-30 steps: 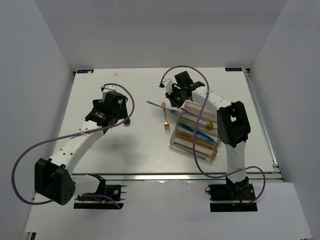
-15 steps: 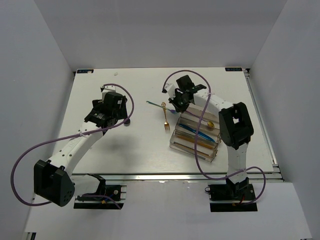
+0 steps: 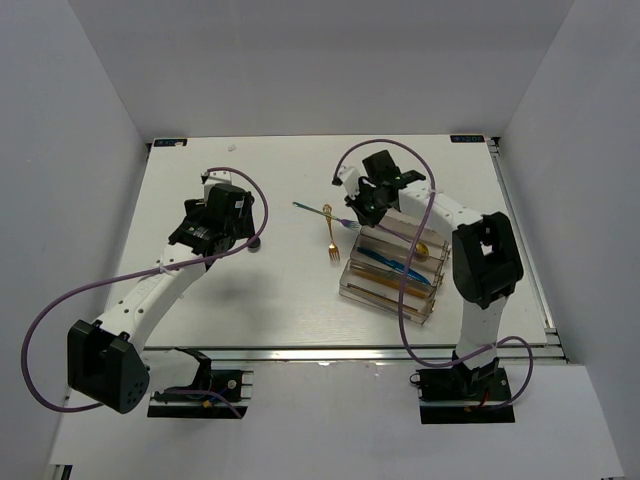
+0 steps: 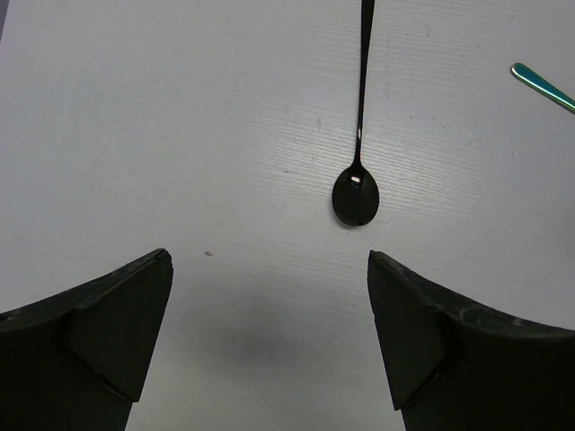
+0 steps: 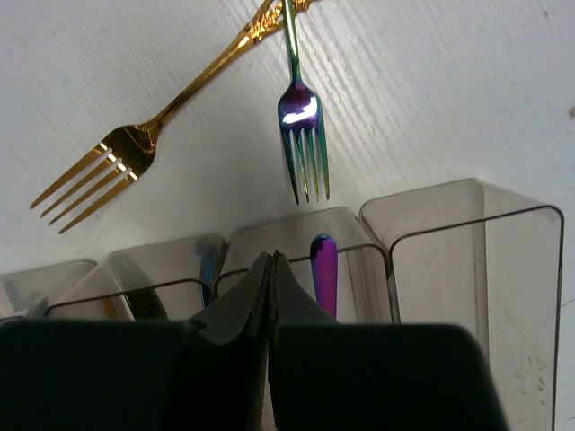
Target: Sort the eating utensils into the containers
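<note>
Left gripper (image 4: 269, 269), jaws spread wide, hovers with the black spoon (image 4: 356, 194) just ahead, off-centre, handle pointing straight away; right gripper (image 5: 272, 262) pinched shut.

Table (image 3: 250, 300) holds tray (image 5: 485, 296), black spoon (image 4: 356, 197), gold fork (image 5: 121, 148) seemingly crossing iridescent fork (image 5: 301, 112).

White table (image 3: 250, 300) with fine wood grain, lit evenly, only soft shadows on it. Behind the table, plain white back wall (image 3: 320, 60). Beside the table, plain left wall (image 3: 60, 200) and right wall (image 3: 590, 200). Along its near edge, aluminium rail (image 3: 340, 354).
</note>
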Controlling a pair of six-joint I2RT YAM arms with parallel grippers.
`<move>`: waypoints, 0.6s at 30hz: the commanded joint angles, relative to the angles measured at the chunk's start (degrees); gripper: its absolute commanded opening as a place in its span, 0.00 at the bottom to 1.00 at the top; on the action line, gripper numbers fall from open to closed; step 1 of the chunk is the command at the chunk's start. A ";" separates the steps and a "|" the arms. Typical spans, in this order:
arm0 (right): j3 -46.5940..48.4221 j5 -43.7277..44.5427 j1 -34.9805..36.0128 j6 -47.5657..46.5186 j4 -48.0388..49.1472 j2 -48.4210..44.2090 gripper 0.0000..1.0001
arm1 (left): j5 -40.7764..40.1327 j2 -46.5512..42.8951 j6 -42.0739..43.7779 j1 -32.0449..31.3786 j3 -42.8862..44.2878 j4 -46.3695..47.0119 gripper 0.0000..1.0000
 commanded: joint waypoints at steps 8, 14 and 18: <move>-11.26 -0.29 -1.73 2.78 9.53 -14.10 0.19 | -0.64 -1.61 0.34 0.15 -0.32 0.91 0.98; -11.56 0.16 -3.92 1.82 10.24 -12.18 0.32 | -0.20 -1.70 0.43 0.15 -0.41 1.09 0.98; -10.50 -0.99 -4.72 1.11 10.24 -9.36 0.38 | -0.20 -1.79 0.52 0.15 -0.50 1.09 0.98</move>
